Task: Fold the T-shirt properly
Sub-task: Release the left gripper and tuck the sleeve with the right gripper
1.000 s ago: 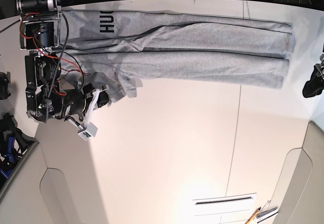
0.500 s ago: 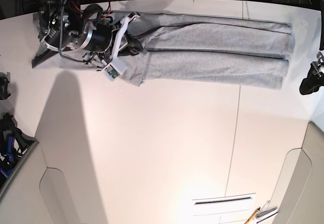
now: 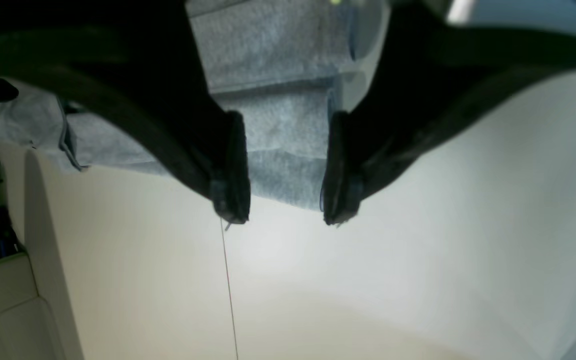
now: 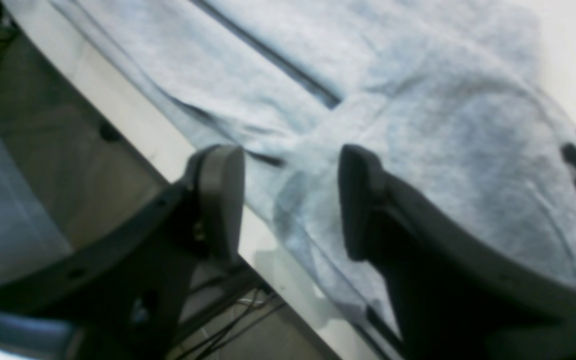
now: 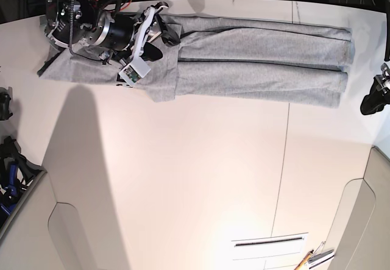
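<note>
T-shirt [image 5: 256,56]: grey, lying along the far edge of the white worktop [image 5: 201,178], folded lengthwise into a long narrow band of stacked layers. One end sits near the base view's right edge; the other end spreads wider under the right arm. Black lettering shows at the right edge of the right wrist view, partly cut off.

Right pincer [image 4: 290,200]: above the T-shirt's wider end, near the worktop's far edge. Jaws apart with a clear gap, nothing between them; grey cloth lies beneath.

Left pincer [image 3: 283,170]: at the base view's right edge, off the end of the T-shirt and apart from it. Jaws parted, gripping nothing; folded cloth and bare worktop show through the gap.

Worktop seam [image 5: 283,160]: thin line crossing the worktop.
</note>
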### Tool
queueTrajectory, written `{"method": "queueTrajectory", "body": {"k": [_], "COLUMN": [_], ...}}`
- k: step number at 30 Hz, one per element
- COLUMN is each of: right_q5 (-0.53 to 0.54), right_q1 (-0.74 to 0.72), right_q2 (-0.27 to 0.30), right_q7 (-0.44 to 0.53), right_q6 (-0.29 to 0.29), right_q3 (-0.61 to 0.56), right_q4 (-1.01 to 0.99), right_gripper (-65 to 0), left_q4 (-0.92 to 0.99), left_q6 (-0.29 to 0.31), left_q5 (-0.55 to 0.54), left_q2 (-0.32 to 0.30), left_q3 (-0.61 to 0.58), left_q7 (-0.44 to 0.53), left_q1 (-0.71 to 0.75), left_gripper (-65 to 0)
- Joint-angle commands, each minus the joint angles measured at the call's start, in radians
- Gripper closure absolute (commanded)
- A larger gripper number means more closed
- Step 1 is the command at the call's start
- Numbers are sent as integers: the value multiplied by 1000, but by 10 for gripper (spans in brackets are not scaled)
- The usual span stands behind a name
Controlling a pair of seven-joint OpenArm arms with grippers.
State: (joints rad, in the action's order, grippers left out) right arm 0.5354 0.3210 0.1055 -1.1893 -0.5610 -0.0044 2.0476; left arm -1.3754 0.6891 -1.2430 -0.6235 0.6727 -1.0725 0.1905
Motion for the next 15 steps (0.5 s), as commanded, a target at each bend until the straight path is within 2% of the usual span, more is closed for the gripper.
{"method": "queueTrajectory", "body": {"k": [1,5,10,15], "right_q5": [22,21,9,-50], "right_q1": [-6,-31,-64,-91], "right_q2": [2,2,2,2], "right_q7": [19,18,30,46], "right_q6": [-3,-3,-4,-3], "right_q3": [1,14,84,223], "right_q4": [19,32,71,71], "right_gripper": [-304,-304,-304,-304], "left_q4": [-17,-17,-17,-16], "left_q6": [9,9,9,9], "left_q5": [-21,76,78,113], "left_q2": [-27,-19,12,10], "left_q3": [8,9,9,9], "left_q7": [26,106,76,43], "left_q1": [-7,-7,6,64], "left_gripper": [-277,-277,-282,-289]}}
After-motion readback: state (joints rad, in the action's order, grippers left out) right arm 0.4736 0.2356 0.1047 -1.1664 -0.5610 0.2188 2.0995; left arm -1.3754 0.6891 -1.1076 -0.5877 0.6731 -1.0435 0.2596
